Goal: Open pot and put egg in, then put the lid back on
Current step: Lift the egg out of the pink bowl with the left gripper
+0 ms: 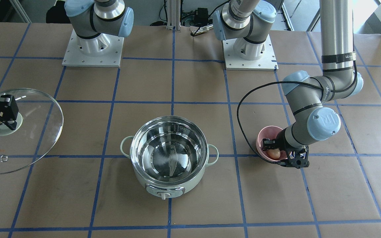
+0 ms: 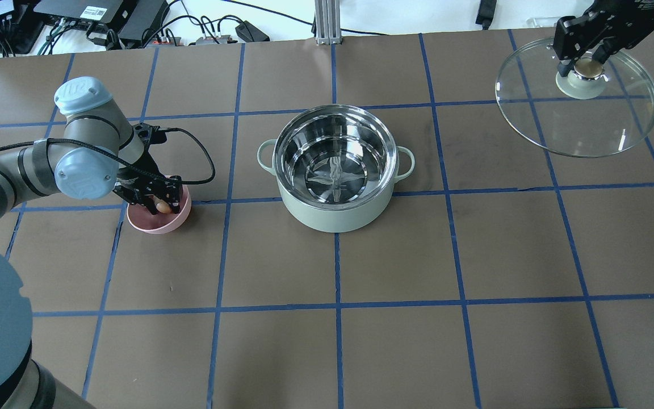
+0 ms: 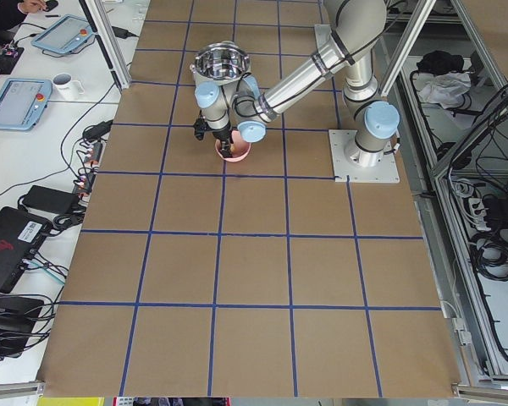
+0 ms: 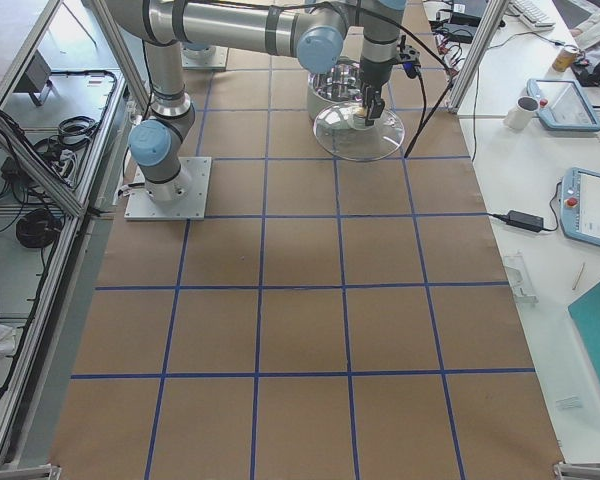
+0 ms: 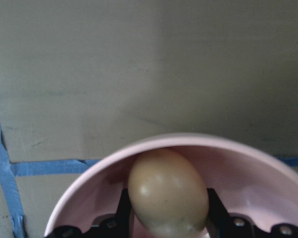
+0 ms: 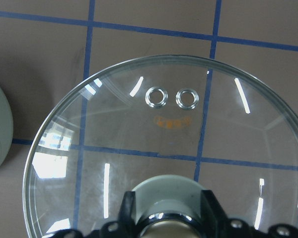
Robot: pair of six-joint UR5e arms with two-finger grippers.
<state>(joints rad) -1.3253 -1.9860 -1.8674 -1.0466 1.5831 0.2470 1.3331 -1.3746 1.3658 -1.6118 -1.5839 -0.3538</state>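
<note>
The mint-green pot stands open in the middle of the table, its steel inside empty; it also shows in the overhead view. My left gripper reaches into a pink bowl, its fingers pressed on both sides of the tan egg, which also shows in the overhead view. My right gripper is shut on the knob of the glass lid. It holds the lid level above the table, far to the pot's right. The lid's two vent holes show in the right wrist view.
The pink bowl sits about one grid square to the left of the pot. Brown paper with blue tape lines covers the table. The arm bases stand at the robot's edge. A black cable loops beside the left wrist.
</note>
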